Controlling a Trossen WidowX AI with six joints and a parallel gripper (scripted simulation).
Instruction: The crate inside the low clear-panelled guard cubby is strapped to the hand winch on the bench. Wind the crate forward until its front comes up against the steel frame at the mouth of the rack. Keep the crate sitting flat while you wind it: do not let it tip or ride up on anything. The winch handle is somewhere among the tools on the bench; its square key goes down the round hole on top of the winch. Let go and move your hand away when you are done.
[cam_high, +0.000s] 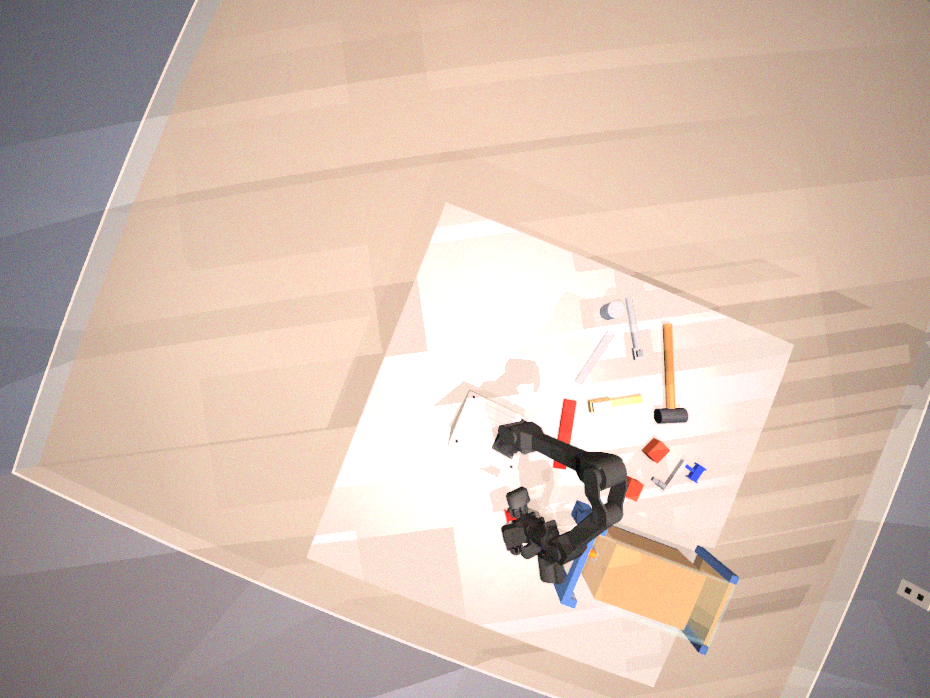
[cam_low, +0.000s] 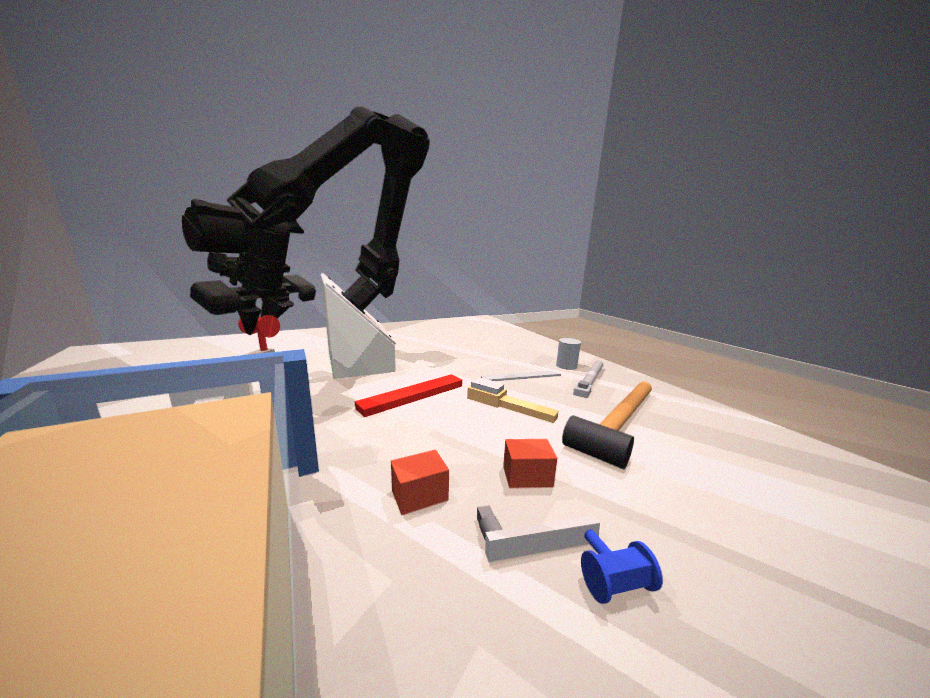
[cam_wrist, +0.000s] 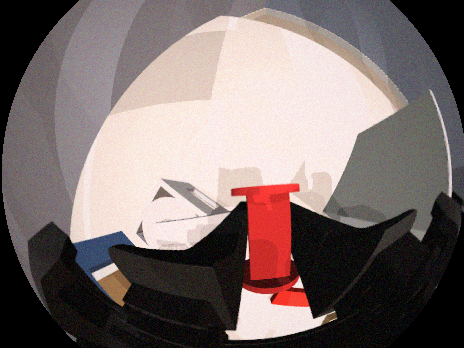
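My gripper (cam_low: 260, 319) (cam_wrist: 262, 206) is shut on the upright red grip of the winch handle (cam_low: 268, 326) (cam_wrist: 269, 250). Part of its red arm shows below the grip in the wrist view; its square key is hidden. The grey-white winch (cam_wrist: 195, 194) is beside the fingers, left of the grip in the wrist view, and my hand hides most of it from above. The tan crate (cam_high: 646, 586) (cam_low: 135, 540) sits flat in the clear-panelled cubby. A gap shows between its front and the blue steel frame (cam_high: 574, 574) (cam_low: 172, 368) (cam_wrist: 100, 247). A bit of orange strap (cam_high: 593, 554) shows there.
A white wedge-shaped panel (cam_high: 473, 424) (cam_low: 356, 338) stands near the arm base. A red bar (cam_high: 565, 432) (cam_low: 409, 395), a mallet (cam_high: 670, 375) (cam_low: 598, 441), red blocks (cam_high: 655, 450) (cam_low: 530, 462), a grey crank (cam_low: 537, 539) and a blue spool-shaped piece (cam_high: 695, 471) (cam_low: 622, 571) lie on the bench.
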